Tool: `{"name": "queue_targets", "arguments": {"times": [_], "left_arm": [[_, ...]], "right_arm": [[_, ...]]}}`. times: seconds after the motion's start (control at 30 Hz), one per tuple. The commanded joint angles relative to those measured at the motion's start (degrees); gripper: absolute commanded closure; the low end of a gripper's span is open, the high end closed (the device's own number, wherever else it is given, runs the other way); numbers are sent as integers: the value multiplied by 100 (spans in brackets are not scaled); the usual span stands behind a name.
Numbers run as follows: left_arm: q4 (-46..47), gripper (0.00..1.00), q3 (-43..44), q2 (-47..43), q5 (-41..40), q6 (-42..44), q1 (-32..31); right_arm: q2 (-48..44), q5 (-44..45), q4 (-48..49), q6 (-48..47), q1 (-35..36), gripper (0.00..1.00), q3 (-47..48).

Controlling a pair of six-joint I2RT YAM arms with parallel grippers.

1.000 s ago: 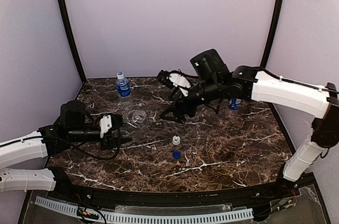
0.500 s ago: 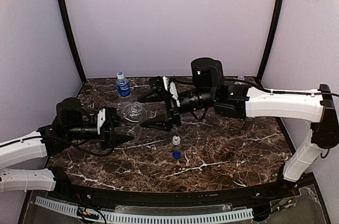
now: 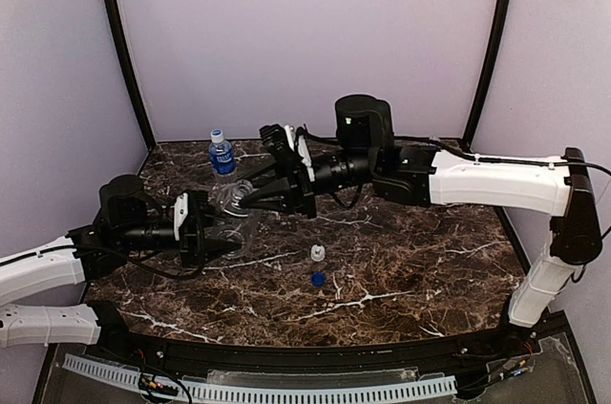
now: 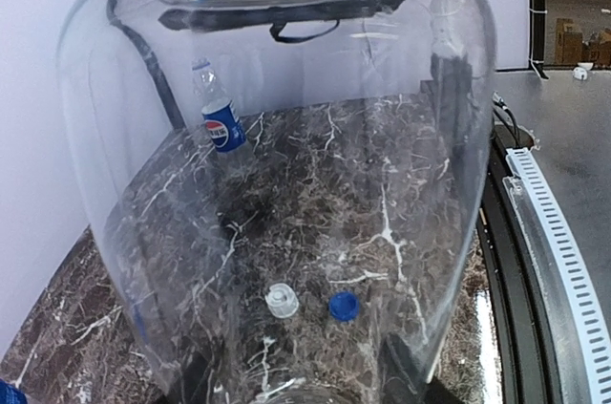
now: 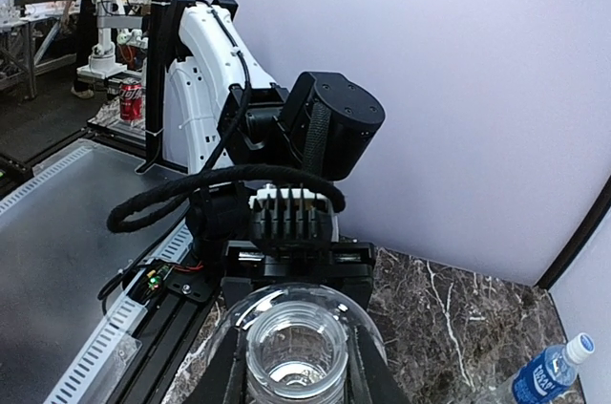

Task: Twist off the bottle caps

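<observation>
Left claw (image 3: 221,237) and right claw (image 3: 243,199) pinch an uncapped clear unlabelled plastic bottle (image 4: 286,184) above the bench (image 3: 410,270)'s left side. Round white plastic cap (image 3: 317,252) and round blue plastic cap (image 3: 318,279) lie mid-bench; back-left blue-labelled plastic bottle (image 3: 221,158) still capped.

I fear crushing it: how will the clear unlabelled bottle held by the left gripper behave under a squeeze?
The unlabelled bottle looks empty, the table showing through it, so probably very light. Its thin clear wall would likely dent. The smooth round body may twist in the left gripper.
</observation>
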Motion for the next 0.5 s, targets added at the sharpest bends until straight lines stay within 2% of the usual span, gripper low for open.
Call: {"name": "queue_targets", "arguments": {"times": [0.0,0.03,0.07,0.1,0.13,0.17,0.23,0.47], "left_arm": [[110,95,31,-89,14,8,-6],[115,90,12,-97,-9,10,-7],[122,80,3,-108,-67,10,-7],[155,52,-35,-115,-116,-5,-7],[186,34,-60,-125,-251,-11,-7],[253,9,-105,-128,-397,-23,-2],[334,2,-179,-158,-605,13,-6],[497,1,-245,-231,-1428,241,-7]], "right_arm": [[101,-49,-137,-90,43,100,258],[76,-9,-147,-86,39,100,252],[42,45,-166,-70,27,100,248],[15,127,-179,-16,12,100,240],[-12,247,-207,54,-35,100,239],[-38,367,-256,149,-84,100,239],[-99,652,-399,342,-238,100,222],[-731,2304,-732,996,-775,100,-83]]}}
